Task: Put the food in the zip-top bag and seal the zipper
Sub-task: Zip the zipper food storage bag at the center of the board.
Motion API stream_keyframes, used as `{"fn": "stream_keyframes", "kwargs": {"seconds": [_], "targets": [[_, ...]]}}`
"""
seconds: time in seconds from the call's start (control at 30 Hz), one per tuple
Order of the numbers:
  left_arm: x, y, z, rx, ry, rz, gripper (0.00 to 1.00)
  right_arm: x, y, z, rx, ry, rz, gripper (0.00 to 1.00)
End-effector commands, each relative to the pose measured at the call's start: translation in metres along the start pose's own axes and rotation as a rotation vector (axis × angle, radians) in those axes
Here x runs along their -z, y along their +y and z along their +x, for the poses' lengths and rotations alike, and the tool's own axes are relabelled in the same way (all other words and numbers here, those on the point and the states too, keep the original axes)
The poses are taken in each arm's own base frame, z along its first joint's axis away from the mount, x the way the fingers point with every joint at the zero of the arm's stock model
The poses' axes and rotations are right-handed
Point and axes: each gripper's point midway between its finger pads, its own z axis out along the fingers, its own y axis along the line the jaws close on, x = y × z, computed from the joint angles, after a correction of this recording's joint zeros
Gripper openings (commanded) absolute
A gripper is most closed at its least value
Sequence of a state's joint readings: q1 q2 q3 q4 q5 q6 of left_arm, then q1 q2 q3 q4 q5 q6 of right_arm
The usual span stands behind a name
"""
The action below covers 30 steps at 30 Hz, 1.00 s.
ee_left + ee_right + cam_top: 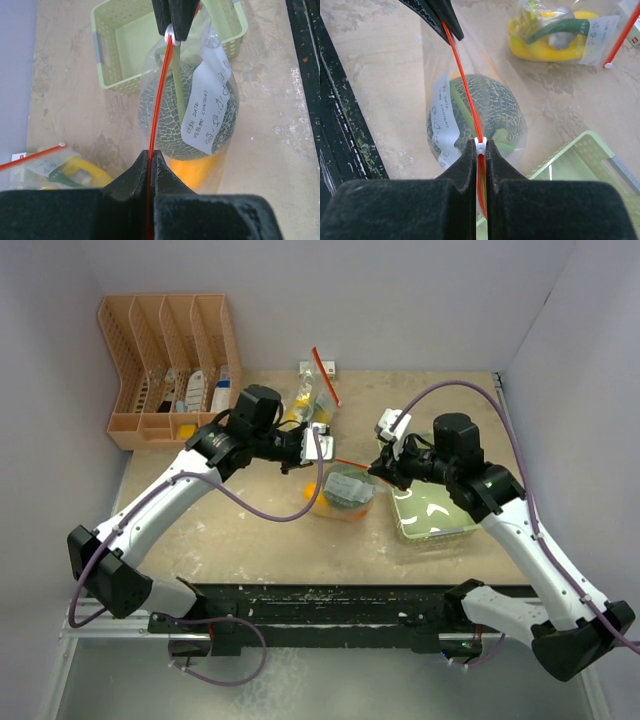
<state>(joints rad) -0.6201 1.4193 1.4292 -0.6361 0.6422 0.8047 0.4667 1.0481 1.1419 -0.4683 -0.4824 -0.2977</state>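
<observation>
As the left tool (150,156) and right tool (480,146) each clamp an end of the zipper (159,95), stretching the bag (207,105) taut over the table (65,115) with the melon (172,130) inside, its weight may drag that zipper from either grip.

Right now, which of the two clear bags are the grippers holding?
The bag holding the melon: the left gripper and right gripper pinch its red zipper. The other bag, with yellow food, lies loose on the table.
</observation>
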Motion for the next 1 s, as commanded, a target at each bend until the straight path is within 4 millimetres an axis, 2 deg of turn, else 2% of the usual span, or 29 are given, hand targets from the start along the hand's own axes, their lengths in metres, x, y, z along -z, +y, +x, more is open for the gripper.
{"fn": "stream_keyframes", "kwargs": {"seconds": [0.0, 0.37, 0.5, 0.53, 0.57, 0.6, 0.67, 0.7, 0.77, 0.8, 0.83, 0.87, 0.9, 0.93, 0.97], "targets": [[0.031, 0.018, 0.037, 0.029, 0.16, -0.134, 0.0, 0.016, -0.014, 0.017, -0.025, 0.066, 0.116, 0.02], [0.049, 0.028, 0.054, 0.062, 0.208, -0.229, 0.0, 0.024, -0.02, 0.046, -0.083, 0.164, 0.198, 0.01], [0.049, 0.027, 0.048, 0.095, 0.175, -0.237, 0.0, 0.028, -0.021, 0.043, -0.101, 0.148, 0.221, 0.02], [0.048, 0.03, 0.045, 0.116, 0.159, -0.25, 0.0, 0.029, -0.023, 0.035, -0.105, 0.123, 0.23, 0.07], [0.047, 0.03, 0.04, 0.152, 0.137, -0.256, 0.0, 0.031, -0.023, 0.025, -0.107, 0.092, 0.234, 0.25], [0.046, 0.031, 0.037, 0.177, 0.121, -0.256, 0.0, 0.033, -0.025, 0.015, -0.111, 0.057, 0.246, 0.38], [0.043, 0.034, 0.029, 0.217, 0.088, -0.252, 0.0, 0.04, -0.029, -0.008, -0.118, -0.026, 0.274, 0.95], [0.042, 0.036, 0.025, 0.235, 0.073, -0.254, 0.0, 0.042, -0.03, -0.018, -0.121, -0.062, 0.281, 1.0], [0.041, 0.043, 0.018, 0.267, 0.045, -0.273, 0.02, 0.049, -0.036, -0.03, -0.158, -0.104, 0.323, 1.0], [0.041, 0.046, 0.015, 0.289, 0.029, -0.284, 0.09, 0.053, -0.043, -0.032, -0.205, -0.113, 0.373, 0.99], [0.041, 0.049, 0.011, 0.306, 0.015, -0.295, 0.2, 0.056, -0.05, -0.031, -0.254, -0.109, 0.422, 0.99], [0.042, 0.051, 0.006, 0.321, 0.001, -0.299, 0.41, 0.057, -0.054, -0.028, -0.296, -0.091, 0.456, 0.99], [0.042, 0.053, 0.002, 0.341, -0.013, -0.304, 0.86, 0.056, -0.057, -0.025, -0.324, -0.062, 0.469, 0.99], [0.044, 0.056, -0.004, 0.357, -0.032, -0.313, 0.99, 0.053, -0.058, -0.021, -0.348, -0.027, 0.47, 1.0], [0.045, 0.058, -0.009, 0.374, -0.051, -0.321, 1.0, 0.05, -0.059, -0.016, -0.378, 0.009, 0.472, 1.0]]}}
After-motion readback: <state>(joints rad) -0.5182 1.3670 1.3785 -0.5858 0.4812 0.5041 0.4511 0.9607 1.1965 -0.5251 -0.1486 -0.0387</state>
